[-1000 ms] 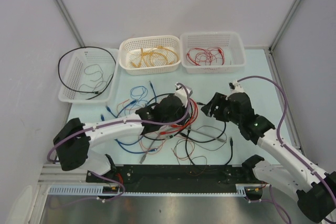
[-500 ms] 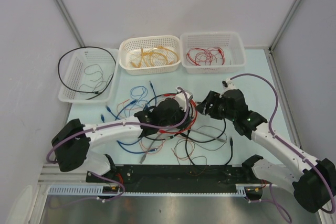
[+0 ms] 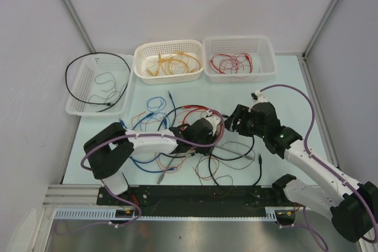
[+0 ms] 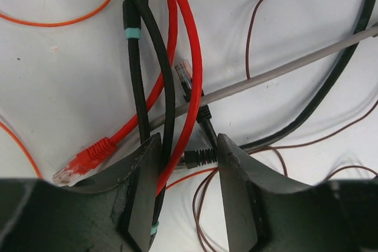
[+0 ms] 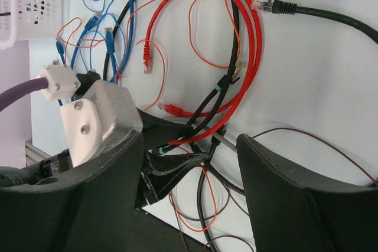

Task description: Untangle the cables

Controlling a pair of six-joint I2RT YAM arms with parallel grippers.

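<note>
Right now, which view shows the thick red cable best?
Right wrist: the red cable shows its loop and plugs. Left wrist shows only a stretch between the left gripper fingers and one plug; top shows a small arc.

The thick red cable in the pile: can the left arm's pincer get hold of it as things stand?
Probably yes. The left pincer stands open with the red cable running between its fingers. A black cable lies in the same gap, so closing would likely catch both.
</note>
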